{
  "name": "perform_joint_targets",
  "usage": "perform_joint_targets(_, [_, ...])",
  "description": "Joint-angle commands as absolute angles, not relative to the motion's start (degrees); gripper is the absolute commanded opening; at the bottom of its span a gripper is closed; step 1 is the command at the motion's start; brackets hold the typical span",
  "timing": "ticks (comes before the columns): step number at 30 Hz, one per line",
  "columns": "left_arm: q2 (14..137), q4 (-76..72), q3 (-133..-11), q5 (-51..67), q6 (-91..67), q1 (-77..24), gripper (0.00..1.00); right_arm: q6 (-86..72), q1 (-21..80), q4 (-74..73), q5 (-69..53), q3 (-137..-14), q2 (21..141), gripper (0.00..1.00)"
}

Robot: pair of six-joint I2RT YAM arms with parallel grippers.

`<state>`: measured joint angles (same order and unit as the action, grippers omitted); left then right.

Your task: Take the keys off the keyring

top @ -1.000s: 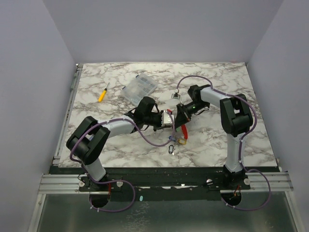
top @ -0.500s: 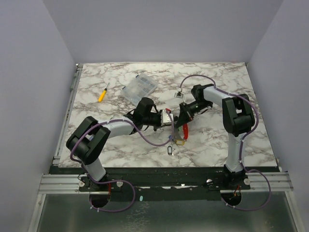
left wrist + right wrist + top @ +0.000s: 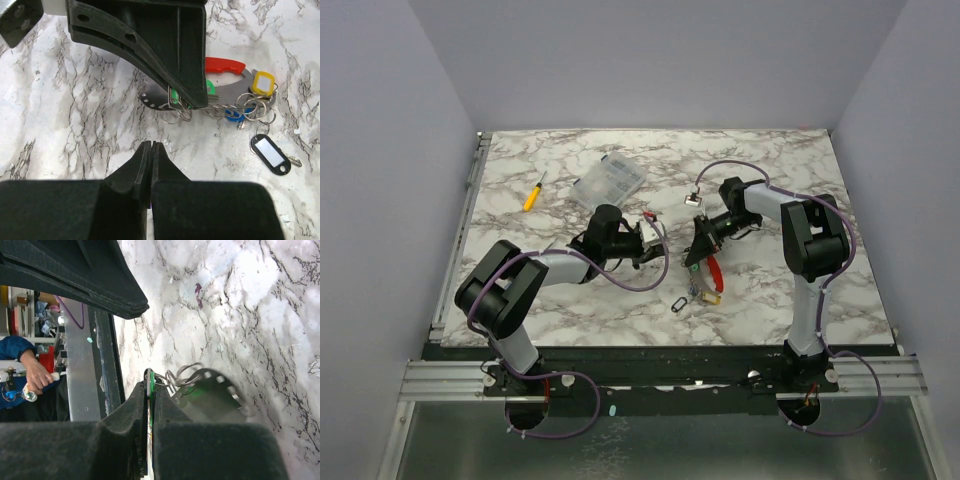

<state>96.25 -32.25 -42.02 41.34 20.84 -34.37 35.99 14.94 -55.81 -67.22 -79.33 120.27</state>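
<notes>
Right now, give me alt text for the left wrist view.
The right hand pinches the green tag of the key bunch over the marble table; red tool handle, yellow tag, blue tag and black tag trail right. The left hand sits shut and empty below.

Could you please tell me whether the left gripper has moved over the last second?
Yes. The left gripper has turned a little, its fingers staying near the same spot.
</notes>
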Motion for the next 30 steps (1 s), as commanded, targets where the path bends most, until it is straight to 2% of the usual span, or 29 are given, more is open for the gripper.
perform_joint_targets(1, [96.5,-30.2,-41.9,42.9,25.6,-34.5,0.00,35.7,15.1,-54.8,-68.4,-81.1,121.2,0.01])
perform_joint_targets(5, [96.7,-18.5,-46.1,41.9,35.3,-36.3,0.38,38.3,15.2,-57.7,-69.2,-81.6,120.8,0.01])
perform_joint_targets(6, [96.8,-18.4,-46.2,41.5,35.8,-36.9,0.43,38.5,15.2,-57.9,-69.3,-81.6,120.5,0.01])
perform_joint_targets(14, [99.6,-20.7,-48.8,38.1,34.7,-40.6,0.53,39.1,15.8,-59.1,-69.6,-80.9,118.6,0.01])
perform_joint_targets(16, [100.1,-20.9,-49.6,37.7,34.4,-41.1,0.53,39.1,15.9,-59.1,-69.7,-80.6,118.2,0.01])
perform_joint_targets(20, [101.5,-21.2,-50.8,35.7,34.2,-42.0,0.45,40.0,16.2,-59.8,-70.4,-80.6,117.8,0.01])
perform_joint_targets(25, [102.2,-21.2,-50.5,33.6,34.2,-42.1,0.20,41.4,16.2,-61.6,-70.7,-80.5,117.1,0.01])
perform_joint_targets(30, [101.3,-20.4,-49.0,33.1,35.4,-42.0,0.20,42.1,16.1,-63.2,-70.6,-81.1,116.5,0.01])
